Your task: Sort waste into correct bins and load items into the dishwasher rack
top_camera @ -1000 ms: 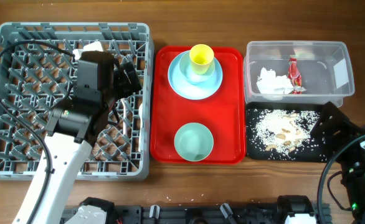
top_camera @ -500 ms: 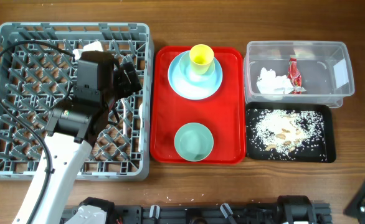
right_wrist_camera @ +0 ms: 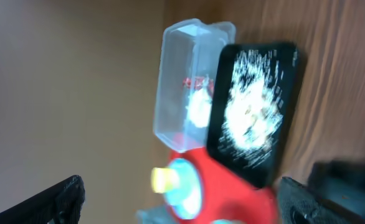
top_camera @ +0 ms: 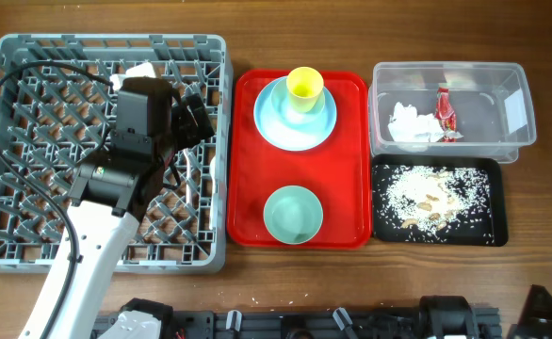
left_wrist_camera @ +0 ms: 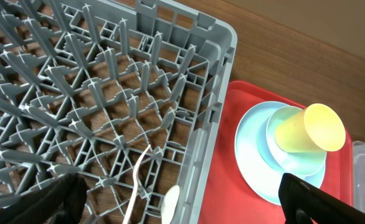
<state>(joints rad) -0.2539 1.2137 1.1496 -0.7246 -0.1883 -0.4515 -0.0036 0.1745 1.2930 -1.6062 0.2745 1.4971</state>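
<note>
My left gripper (left_wrist_camera: 182, 204) and right gripper (right_wrist_camera: 184, 200) gape wide, empty. The fork (left_wrist_camera: 137, 185) lies in the rack (left_wrist_camera: 189, 25), lengthwise along the wall beside the red tray (left_wrist_camera: 220, 194).

Grey pegged rack (top_camera: 22, 226) filling the bench's left end, fork (left_wrist_camera: 136, 186) and spoon (left_wrist_camera: 170, 200) flat inside by its right wall. Mid-bench: yellow cup (top_camera: 304, 87) upright (mouth up) on blue plate (top_camera: 276, 127) toward the far edge, green bowl (top_camera: 293, 215) nearer the front. Far right corner: clear tub (top_camera: 488, 122) holding white napkin (top_camera: 410, 122) and red wrapper (top_camera: 445, 111); black tray (top_camera: 495, 226) just in front, strewn with rice scraps (top_camera: 427, 198).
</note>
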